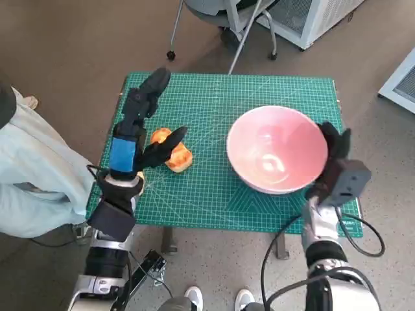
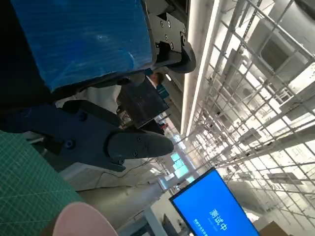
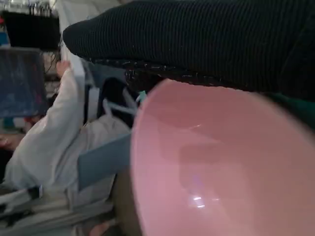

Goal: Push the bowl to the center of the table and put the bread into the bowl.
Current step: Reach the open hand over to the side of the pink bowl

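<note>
Right now I'm seeing my right hand (image 1: 334, 152) pressing flat against the right side of the pink bowl (image 1: 277, 150), gripping nothing. My left hand (image 1: 144, 126) is hovering open over the table (image 1: 214, 207), the bread (image 1: 174, 153) lying well below its fingers.

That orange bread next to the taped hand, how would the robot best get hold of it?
Probably from above, closing across the short width of the bread. It lies low on the green mat, so no side offers a way underneath. The left hand already hangs over it, open, one finger crossing well above its top. The right hand is at the right rim of the pink bowl.
</note>
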You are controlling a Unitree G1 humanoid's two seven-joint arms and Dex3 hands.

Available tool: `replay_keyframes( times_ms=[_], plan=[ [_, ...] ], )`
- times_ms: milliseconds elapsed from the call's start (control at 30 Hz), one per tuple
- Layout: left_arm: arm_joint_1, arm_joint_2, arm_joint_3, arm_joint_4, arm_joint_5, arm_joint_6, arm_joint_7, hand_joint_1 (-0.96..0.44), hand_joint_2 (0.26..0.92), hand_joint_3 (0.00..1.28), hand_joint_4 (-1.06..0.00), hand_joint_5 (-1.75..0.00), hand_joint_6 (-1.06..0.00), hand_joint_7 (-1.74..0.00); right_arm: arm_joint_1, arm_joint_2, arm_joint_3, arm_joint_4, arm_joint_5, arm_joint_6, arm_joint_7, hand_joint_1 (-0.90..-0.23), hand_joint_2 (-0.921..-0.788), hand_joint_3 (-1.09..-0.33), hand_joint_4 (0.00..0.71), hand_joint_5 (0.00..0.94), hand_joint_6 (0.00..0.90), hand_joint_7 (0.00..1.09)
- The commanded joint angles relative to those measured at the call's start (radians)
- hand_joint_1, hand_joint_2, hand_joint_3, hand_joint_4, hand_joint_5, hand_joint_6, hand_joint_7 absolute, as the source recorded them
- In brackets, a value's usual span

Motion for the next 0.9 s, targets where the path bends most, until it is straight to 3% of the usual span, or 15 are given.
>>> replay_keyframes(
  times_ms=[33,333,567,767,900],
  plan=[
    [0.019,0.015,0.009,-0.021,-0.007,-0.009,-0.002,-0.39,0.921,0.24,-0.4,0.0,-0.23,-0.37,-0.038,0.03,-0.02,0.019,0.017,0.046,-0.006,-0.452,-0.921,-0.886,0.212,0.0,0.046,0.63],
    [0.041,0.035,0.019,-0.04,-0.005,0.002,-0.005,-0.38,0.921,0.25,-0.4,0.0,-0.25,-0.33,-0.113,0.051,-0.061,0.026,0.04,0.099,-0.004,-0.48,-0.921,-0.887,0.21,0.0,0.018,0.74],
    [0.059,0.072,0.029,-0.05,0.021,0.015,-0.004,-0.39,0.921,0.25,-0.38,0.0,-0.26,-0.32,-0.133,0.042,-0.071,0.026,0.044,0.117,-0.002,-0.502,-0.921,-0.876,0.209,0.0,0.019,0.76],
    [0.026,0.184,0.046,0.022,0.118,0.0,0.012,-0.4,0.921,0.24,-0.36,0.0,-0.28,-0.28,-0.146,0.02,-0.069,0.015,0.043,0.09,0.024,-0.52,-0.921,-0.859,0.21,0.003,0.015,0.76],
    [-0.032,0.292,0.026,0.106,0.223,0.002,0.013,-0.39,0.921,0.21,-0.35,0.0,-0.29,-0.26,-0.151,-0.004,-0.051,0.003,0.027,0.047,0.045,-0.524,-0.921,-0.844,0.221,0.007,0.017,0.75]
  ],
)
